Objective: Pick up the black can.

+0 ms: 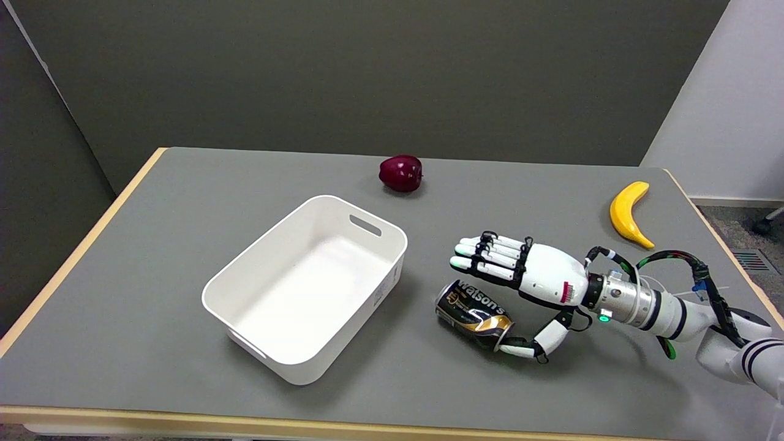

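Black can (473, 313) lies on its side on grey table (153, 245), just right of white bin (304, 288), w/ its top end facing lower right; right hand (527, 275) comes in from lower right, arm low and nearly level w/ tabletop, palm side-on over the can; fingers (484, 254) stretched straight and pressed close together, pointing left toward the bin, above the can's far side; thumb (533, 346) curled under, tip touching the can's top end; can't tell if can is actually gripped; red apple (400, 173) beyond the bin; yellow banana (629, 212) far right of bin.
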Motion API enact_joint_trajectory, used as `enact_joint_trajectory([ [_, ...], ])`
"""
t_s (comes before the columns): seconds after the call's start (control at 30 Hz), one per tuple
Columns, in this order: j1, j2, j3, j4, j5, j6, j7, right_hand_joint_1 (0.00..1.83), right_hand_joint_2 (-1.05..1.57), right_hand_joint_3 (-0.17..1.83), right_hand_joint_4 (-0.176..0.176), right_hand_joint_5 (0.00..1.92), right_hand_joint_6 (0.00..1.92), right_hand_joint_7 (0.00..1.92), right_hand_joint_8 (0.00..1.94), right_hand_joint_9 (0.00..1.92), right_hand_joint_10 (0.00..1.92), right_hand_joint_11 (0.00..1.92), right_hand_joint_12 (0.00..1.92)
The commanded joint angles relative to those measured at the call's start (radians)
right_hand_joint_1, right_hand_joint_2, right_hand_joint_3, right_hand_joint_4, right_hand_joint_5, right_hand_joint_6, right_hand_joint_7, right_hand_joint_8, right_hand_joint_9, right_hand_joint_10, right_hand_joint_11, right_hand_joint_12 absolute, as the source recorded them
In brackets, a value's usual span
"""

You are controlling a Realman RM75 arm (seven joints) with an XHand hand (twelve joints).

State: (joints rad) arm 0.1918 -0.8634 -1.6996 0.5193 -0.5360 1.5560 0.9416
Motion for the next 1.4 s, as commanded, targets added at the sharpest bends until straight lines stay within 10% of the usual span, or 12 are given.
enact_joint_trajectory([
  [0.03, 0.013, -0.002, -0.011, -0.005, 0.054, -0.002, 0.171, 0.51, 0.5, 0.87, 0.019, 0.0, 0.0, 0.0, 0.0, 0.0, 0.17, 0.0, 0.6],
  [0.47, -0.212, -0.027, 0.017, -0.053, 0.448, 0.013, 0.612, 0.32, 0.49, 0.92, -0.035, 0.0, 0.11, 0.06, 0.29, 0.0, 0.51, 0.0, 0.92],
  [0.6, -0.344, -0.058, 0.031, 0.08, 0.529, -0.116, 0.645, 0.29, 0.53, 0.91, -0.151, 0.0, 0.06, 0.01, 0.18, 0.0, 0.3, 0.0, 0.87],
  [1.03, -0.533, -0.2, -0.057, 0.477, 0.72, -0.64, 0.149, 0.25, 0.62, 0.77, -0.176, 0.0, 0.01, 0.0, 0.26, 0.0, 0.0, 0.0, 0.72],
  [1.4, -0.529, -0.212, -0.15, 0.707, 1.019, -0.658, -0.418, 0.33, 0.65, 0.69, -0.176, 0.0, 0.0, 0.04, 0.4, 0.0, 0.0, 0.0, 0.66],
])
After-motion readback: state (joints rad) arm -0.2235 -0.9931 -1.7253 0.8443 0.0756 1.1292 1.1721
